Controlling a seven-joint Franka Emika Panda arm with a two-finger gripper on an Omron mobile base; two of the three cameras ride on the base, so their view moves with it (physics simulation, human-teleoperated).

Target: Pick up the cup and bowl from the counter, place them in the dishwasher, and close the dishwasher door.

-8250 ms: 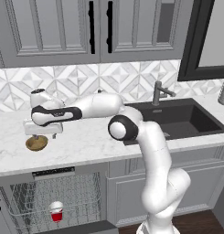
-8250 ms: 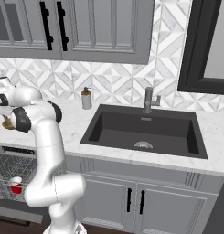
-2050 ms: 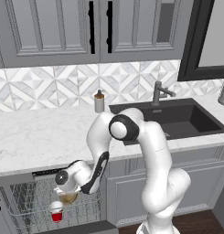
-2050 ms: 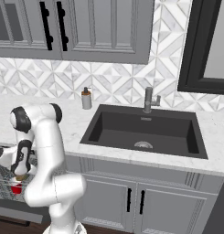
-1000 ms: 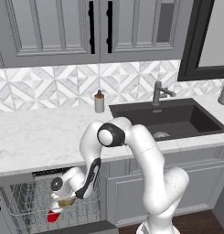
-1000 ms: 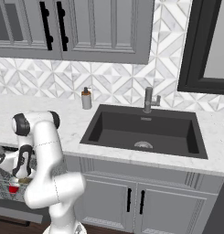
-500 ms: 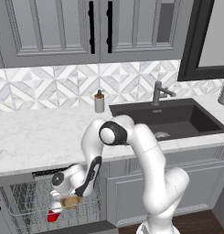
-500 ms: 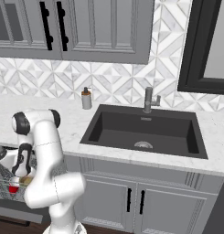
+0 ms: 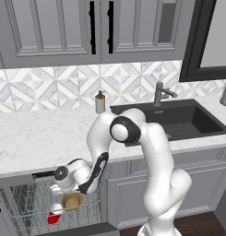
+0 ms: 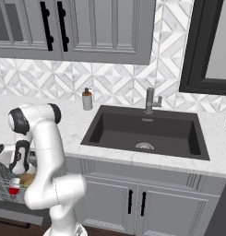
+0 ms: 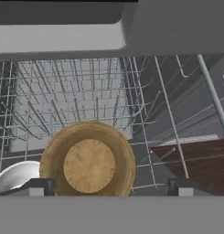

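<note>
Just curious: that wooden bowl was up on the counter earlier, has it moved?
Yes. The bowl has gone down off the counter into the dishwasher's wire rack, beside the cup.

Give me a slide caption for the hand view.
Open gripper above the bowl lying in the dishwasher rack.

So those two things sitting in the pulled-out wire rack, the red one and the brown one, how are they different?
The cup is red with a white rim, while the bowl is tan, wood-look. The bowl is wider and shallower; the cup looks narrower. The bowl lies directly below the open gripper, while the cup sits off to its side, nearer the rack's front. Both rest in the dishwasher's rack, with nothing gripping them.
</note>
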